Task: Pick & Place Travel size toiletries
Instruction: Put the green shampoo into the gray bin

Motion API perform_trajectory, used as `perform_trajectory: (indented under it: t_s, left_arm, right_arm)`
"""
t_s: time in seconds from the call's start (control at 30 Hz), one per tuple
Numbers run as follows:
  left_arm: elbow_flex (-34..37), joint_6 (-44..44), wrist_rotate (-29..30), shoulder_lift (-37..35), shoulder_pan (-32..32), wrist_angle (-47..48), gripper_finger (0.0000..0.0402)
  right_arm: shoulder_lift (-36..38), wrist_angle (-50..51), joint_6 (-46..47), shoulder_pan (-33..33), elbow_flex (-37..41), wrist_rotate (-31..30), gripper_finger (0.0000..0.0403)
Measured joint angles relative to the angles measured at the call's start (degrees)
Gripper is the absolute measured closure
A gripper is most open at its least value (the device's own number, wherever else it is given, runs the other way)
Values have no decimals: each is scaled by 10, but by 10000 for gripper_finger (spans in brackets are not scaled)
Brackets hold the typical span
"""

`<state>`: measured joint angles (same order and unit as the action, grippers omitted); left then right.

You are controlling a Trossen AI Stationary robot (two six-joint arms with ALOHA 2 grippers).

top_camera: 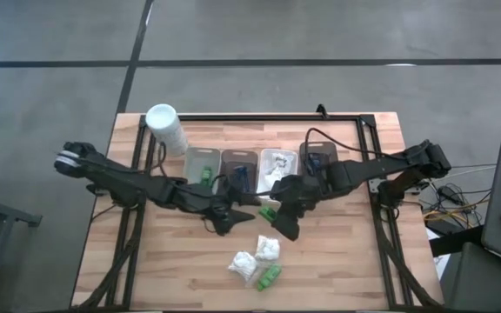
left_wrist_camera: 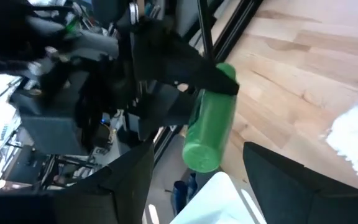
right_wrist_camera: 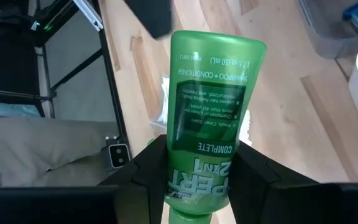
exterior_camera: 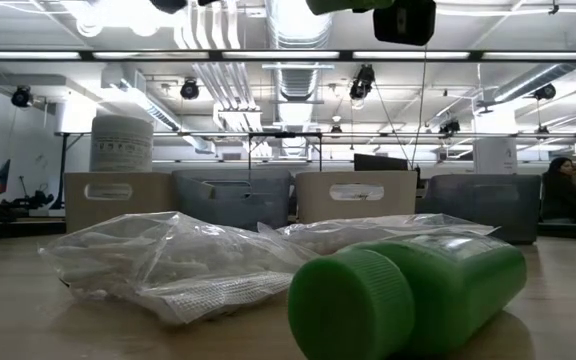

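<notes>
The right hand (top_camera: 270,211), at the centre of the high view just below the row of trays (top_camera: 240,163), grips a green shampoo bottle (right_wrist_camera: 209,118) between its fingers. The left hand (top_camera: 233,215) hangs beside it, spread wide and empty. White puffs (top_camera: 243,262) and another green bottle (top_camera: 269,276) lie lower centre on the desk (top_camera: 337,261)

Green bottles (right_wrist_camera: 213,118) (one gripped), bagged white puffs (top_camera: 255,257)
</notes>
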<state>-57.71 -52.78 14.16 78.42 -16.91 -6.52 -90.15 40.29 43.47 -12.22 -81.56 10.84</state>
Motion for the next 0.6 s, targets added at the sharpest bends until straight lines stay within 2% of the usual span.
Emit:
perform_trajectory:
  t_s: [0.23, 0.6]
  left_arm:
    - [-53, -4, -16, 52, 2, 19, 149]
    - [-63, -2, -28, 85, 3, 27, 160]
  right_arm:
    - [0, 1, 8, -11, -1, 3, 283]
    - [0, 2, 10, -18, -3, 11, 286]
